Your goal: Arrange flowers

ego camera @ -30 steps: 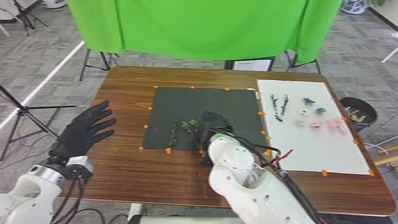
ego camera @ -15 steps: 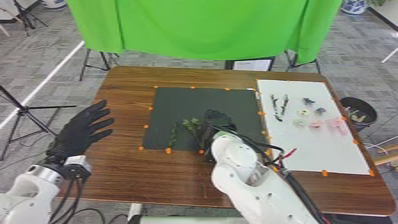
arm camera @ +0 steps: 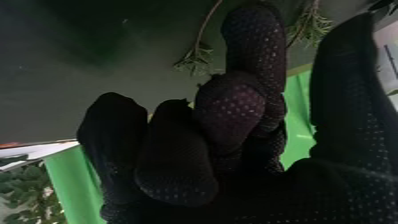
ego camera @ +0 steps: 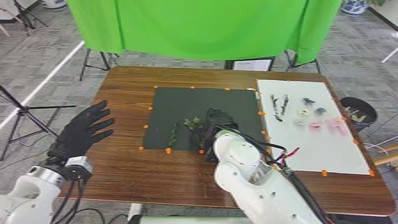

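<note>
Head view: left fingers [ego camera: 91, 113] straight.

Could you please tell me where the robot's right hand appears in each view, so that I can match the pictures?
Head view: the right hand is over the right part of the dark mat, just right of the leafy sprigs.
Right wrist view: its black glove is up close, in front of leafy sprigs.
Shared landmark: the leafy sprigs.

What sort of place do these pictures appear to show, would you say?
Probably a robotics lab or test room: a green cloth backdrop, black tripods on grey carpet, and orange marks around a dark mat.
</note>
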You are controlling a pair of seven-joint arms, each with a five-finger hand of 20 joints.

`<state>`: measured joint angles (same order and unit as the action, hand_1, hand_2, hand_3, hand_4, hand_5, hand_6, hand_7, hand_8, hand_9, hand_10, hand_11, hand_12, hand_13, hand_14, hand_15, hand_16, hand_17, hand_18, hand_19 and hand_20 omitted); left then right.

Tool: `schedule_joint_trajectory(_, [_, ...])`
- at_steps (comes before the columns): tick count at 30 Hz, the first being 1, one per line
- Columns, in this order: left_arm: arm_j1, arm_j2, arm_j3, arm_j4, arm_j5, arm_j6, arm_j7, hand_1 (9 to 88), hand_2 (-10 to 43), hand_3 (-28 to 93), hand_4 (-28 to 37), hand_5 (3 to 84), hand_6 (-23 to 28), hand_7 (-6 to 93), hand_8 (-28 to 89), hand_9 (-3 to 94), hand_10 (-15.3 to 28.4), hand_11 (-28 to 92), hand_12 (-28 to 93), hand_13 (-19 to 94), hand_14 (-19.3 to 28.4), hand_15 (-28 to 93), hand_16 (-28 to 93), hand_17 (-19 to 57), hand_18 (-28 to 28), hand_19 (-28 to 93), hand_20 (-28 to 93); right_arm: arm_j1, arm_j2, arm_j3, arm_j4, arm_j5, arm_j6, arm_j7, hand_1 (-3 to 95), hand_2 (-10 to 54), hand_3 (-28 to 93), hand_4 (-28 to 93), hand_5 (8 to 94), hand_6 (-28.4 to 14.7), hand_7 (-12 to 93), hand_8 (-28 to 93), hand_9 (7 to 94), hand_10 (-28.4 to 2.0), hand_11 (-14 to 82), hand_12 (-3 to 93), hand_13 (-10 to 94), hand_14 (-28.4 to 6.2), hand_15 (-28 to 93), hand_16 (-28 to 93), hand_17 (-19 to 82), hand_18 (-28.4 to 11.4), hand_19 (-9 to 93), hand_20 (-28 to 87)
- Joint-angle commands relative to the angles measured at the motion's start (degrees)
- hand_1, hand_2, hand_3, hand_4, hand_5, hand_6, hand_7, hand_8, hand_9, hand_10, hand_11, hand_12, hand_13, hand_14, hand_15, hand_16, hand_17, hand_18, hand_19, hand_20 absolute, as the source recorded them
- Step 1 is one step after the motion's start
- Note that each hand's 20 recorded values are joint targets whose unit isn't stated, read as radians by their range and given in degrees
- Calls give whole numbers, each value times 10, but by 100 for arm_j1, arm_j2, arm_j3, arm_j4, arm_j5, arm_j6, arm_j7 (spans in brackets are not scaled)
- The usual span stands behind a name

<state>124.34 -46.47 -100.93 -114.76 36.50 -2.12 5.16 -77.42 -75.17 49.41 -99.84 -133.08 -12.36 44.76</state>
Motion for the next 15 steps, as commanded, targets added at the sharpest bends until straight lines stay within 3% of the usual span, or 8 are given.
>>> schedule_joint_trajectory(1, [146, -73, -82, -34, 18, 17, 17, 255, -67, 690, -283, 210, 35, 201, -111, 153, 100, 187, 195, 118, 132, 292, 15, -120, 201, 385, 104, 149, 151, 21, -161, -19, -22, -31, 168, -91, 809, -240, 870, 20, 440, -66, 931, -69, 523, 384, 873, -47, 805, 331, 615, -188, 932, 752])
schedule_joint_trajectory(8, [289, -141, -163, -92, 22, 53, 53, 253, -68, 693, -283, 210, 36, 200, -111, 153, 100, 187, 195, 118, 132, 292, 14, -120, 201, 385, 104, 369, 441, 196, -391, 571, -50, 23, 141, -66, 791, -248, 866, 15, 427, -66, 924, -72, 521, 386, 867, -47, 803, 333, 609, -188, 932, 751])
schedule_joint_trajectory(12, [267, -178, -137, -86, 36, 54, 54, 253, -68, 693, -283, 211, 36, 200, -111, 153, 100, 187, 196, 118, 132, 293, 14, -120, 201, 385, 104, 443, 822, 298, -529, 591, -26, -22, 136, -51, 786, -248, 851, 8, 416, -68, 912, -78, 516, 386, 854, -53, 800, 332, 592, -188, 932, 747])
schedule_joint_trajectory(15, [381, -202, -225, -139, 43, 54, 45, 253, -68, 692, -283, 211, 36, 199, -111, 153, 100, 188, 197, 118, 132, 293, 14, -120, 201, 384, 103, 444, 1192, 550, -631, 1173, 5, -108, 140, -49, 785, -245, 834, 4, 416, -69, 898, -83, 516, 386, 842, -57, 799, 331, 575, -190, 932, 741])
